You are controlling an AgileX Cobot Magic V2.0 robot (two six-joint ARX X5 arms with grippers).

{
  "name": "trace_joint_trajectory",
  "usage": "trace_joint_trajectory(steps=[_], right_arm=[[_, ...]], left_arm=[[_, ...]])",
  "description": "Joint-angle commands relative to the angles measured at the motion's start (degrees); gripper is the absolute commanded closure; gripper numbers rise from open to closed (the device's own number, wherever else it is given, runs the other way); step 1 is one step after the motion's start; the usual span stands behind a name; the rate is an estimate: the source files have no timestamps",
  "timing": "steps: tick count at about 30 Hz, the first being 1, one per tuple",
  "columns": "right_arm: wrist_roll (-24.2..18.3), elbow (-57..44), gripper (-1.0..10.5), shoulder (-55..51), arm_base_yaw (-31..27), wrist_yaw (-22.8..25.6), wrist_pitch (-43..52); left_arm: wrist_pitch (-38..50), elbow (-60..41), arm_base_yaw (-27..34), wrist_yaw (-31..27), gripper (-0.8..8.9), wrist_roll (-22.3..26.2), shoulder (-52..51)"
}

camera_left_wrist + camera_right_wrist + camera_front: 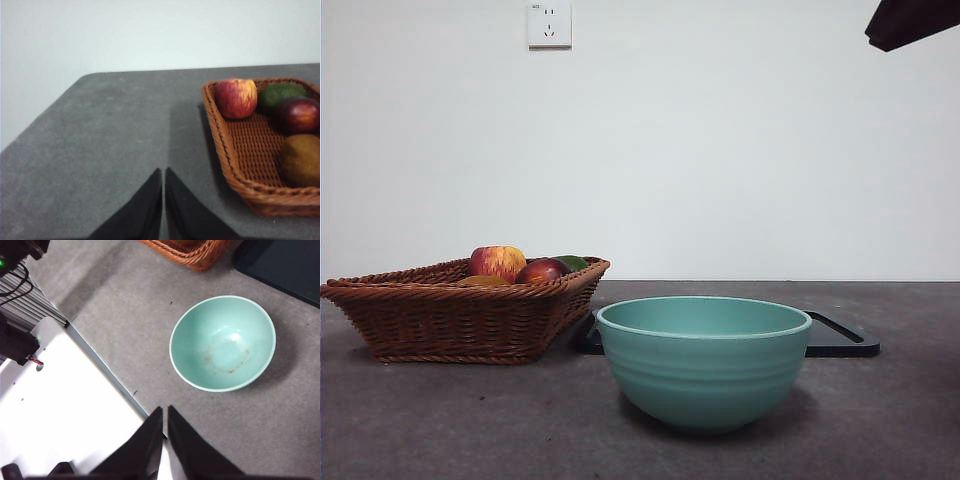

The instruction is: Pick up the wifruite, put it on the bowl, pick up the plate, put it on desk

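Observation:
The wifruite (301, 160), brown and fuzzy, lies in a wicker basket (235, 150) and only its top shows over the basket's edge in the front view (483, 281). The teal bowl (705, 365) stands empty on the desk (470, 420), to the right of the basket. From above, the right wrist view shows the bowl's inside (222, 342). My left gripper (163, 172) is shut and empty above bare desk beside the basket. High above the desk and short of the bowl hangs my right gripper (165, 410), shut and empty. The plate lies behind the bowl.
The basket (460, 320) also holds a red-yellow apple (498, 262), a dark red fruit (542, 270) and a green fruit (280, 94). The flat black plate (840, 345) lies behind the bowl. A black arm tip (910, 20) shows at the top right corner.

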Motion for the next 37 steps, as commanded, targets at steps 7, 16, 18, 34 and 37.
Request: trace_joint_trajectory(steps=[7,16,18,34,37], right_arm=[[-0.02,0.48,9.4,0.22,0.57,-0.02,0.55],[-0.02,0.48,9.4,0.22,0.57,-0.02,0.74],[-0.02,0.48,9.4,0.22,0.57,-0.02,0.72],[-0.02,0.48,9.4,0.22,0.57,-0.02,0.72],[-0.02,0.48,9.4,0.22,0.57,-0.02,0.74]], left_arm=[[-1.42,-1.49,0.07,-0.17,8.05,-0.87,-0.15],[-3.61,-1.49,0.07,-0.17,8.05,-1.55,-0.15],[-3.58,-1.49,0.07,-0.15,8.05,-1.53,-0.15],[-3.58,-1.46,0.07,-0.15,8.05,-1.53,-0.15],[-3.58,-1.46,0.07,-0.15,8.05,-1.53,-0.15]])
